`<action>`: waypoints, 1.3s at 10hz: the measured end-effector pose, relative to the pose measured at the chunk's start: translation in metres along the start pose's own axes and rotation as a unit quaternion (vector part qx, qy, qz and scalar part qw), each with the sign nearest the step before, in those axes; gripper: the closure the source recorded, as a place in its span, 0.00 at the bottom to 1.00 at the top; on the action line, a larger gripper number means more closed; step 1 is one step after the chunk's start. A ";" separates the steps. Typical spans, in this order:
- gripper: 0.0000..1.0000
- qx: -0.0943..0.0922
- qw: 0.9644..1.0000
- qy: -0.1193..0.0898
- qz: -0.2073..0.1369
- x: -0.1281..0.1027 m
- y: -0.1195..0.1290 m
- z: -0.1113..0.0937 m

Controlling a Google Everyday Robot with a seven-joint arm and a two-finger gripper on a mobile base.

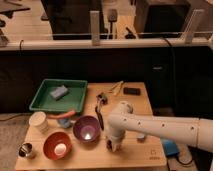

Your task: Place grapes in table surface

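Observation:
My gripper (114,145) hangs at the end of the white arm that reaches in from the right. It points down at the light wooden table surface (135,155), just right of the purple bowl (86,128) and close to the table's front edge. The grapes do not show plainly; the gripper and wrist cover the spot beneath them. A small mark (153,152) sits at the table's front right corner.
A green tray (40,102) with a blue sponge (59,92) stands at the back left. An orange-red bowl (56,145), a white cup (38,121) and a metal cup (26,150) fill the front left. A black utensil (100,112) and a black object (132,91) lie behind the gripper.

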 end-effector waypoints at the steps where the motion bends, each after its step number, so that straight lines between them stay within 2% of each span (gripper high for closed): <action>1: 0.20 0.001 1.000 0.000 -0.010 -0.003 -0.002 0.001; 5: 0.20 -0.007 0.999 0.007 -0.031 -0.007 -0.003 0.001; 8: 0.20 0.003 0.999 -0.004 -0.053 -0.007 -0.006 -0.001; 13: 0.20 0.005 0.998 -0.007 -0.056 -0.007 -0.006 -0.002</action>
